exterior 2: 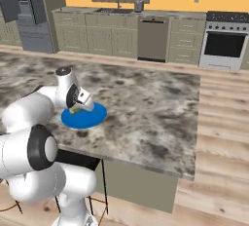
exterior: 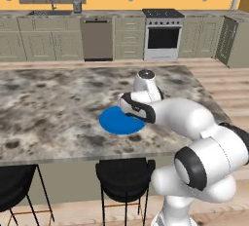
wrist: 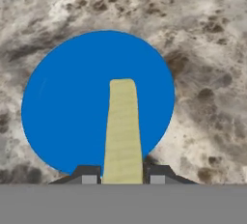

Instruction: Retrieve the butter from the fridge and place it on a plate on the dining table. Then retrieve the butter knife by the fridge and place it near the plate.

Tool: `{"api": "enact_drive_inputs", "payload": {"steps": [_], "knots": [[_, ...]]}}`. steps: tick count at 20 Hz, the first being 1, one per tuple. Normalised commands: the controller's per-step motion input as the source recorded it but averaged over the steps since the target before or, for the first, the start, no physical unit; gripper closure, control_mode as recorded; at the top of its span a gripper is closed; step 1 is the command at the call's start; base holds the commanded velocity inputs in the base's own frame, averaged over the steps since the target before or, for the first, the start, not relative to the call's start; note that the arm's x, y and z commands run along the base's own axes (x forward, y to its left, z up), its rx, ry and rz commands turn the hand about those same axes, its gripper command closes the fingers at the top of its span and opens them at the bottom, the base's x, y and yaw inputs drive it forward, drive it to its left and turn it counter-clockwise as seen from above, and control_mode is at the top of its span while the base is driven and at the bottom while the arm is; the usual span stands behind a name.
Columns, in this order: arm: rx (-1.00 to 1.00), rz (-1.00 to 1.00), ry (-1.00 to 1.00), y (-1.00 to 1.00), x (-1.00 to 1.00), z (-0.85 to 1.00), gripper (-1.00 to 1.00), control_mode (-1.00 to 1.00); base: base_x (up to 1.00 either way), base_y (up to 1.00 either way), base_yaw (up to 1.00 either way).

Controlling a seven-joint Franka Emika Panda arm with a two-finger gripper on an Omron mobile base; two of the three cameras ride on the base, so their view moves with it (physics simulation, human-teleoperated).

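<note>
My gripper (wrist: 123, 178) is shut on the butter (wrist: 123, 131), a pale yellow stick that juts out between the two dark fingertips. It hangs just above the round blue plate (wrist: 72, 112), off the plate's middle. The plate (exterior: 114, 122) lies on the marbled dining table (exterior: 48, 108), near the table's front edge. From the right side, the white hand points down at the plate (exterior 2: 92, 117), with a bit of the butter (exterior 2: 75, 109) showing under it. The dark grey fridge (exterior 2: 19, 10) stands far back at the left. The butter knife is out of view.
Two black stools (exterior: 124, 171) (exterior: 14, 183) stand under the table's near edge. A stove (exterior: 163, 35) and a dishwasher (exterior: 96, 39) line the far wall with beige cupboards. Bare marbled stone (exterior 2: 155, 108) stretches right of the plate.
</note>
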Motion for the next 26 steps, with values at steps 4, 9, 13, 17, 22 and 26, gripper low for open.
{"api": "enact_drive_inputs", "payload": {"steps": [4, 9, 13, 17, 22, 26], "knots": [[0.01, -0.13, -0.02, 0.00, 0.43, -0.26, 1.00, -1.00, 0.00, 0.00, 0.00], [0.00, -0.02, 0.00, 0.10, 0.21, -0.10, 1.00, -1.00, 0.00, 0.00, 0.00], [0.00, -0.01, 0.00, 0.25, 0.11, -0.18, 1.00, -1.00, 0.00, 0.00, 0.00], [0.00, -0.05, 0.08, 0.25, 0.01, -0.41, 1.00, -1.00, 0.00, 0.00, 0.00], [0.00, 0.00, 0.05, 0.20, 0.00, -0.58, 1.00, -1.00, 0.00, 0.00, 0.00], [0.02, 0.00, 0.00, 0.00, 0.00, -0.23, 1.00, -1.00, 0.00, 0.00, 0.00]]}}
